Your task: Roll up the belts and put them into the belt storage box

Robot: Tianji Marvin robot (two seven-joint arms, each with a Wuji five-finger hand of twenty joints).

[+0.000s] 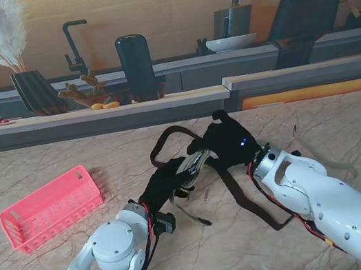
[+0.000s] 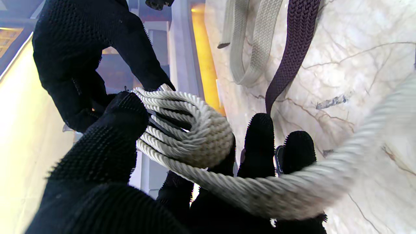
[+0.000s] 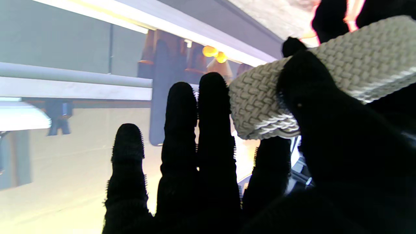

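Observation:
A cream woven belt (image 1: 193, 164), partly wound into a coil (image 2: 195, 136), is held between both black-gloved hands over the middle of the table. My left hand (image 1: 165, 186) grips the coil from the near side with thumb and fingers (image 2: 260, 143) around it. On the far side my right hand (image 1: 230, 140) pinches the same belt (image 3: 325, 81) between thumb and forefinger, its other fingers straight. A dark brown belt (image 1: 236, 191) lies loose on the marble, looping behind the hands and trailing toward me. The pink belt storage box (image 1: 50, 208) stands at the left.
A second pale belt (image 2: 250, 42) lies beside the dark one on the table (image 1: 347, 126). A counter with a vase, a tap, a dark bottle and a bowl runs along the far edge.

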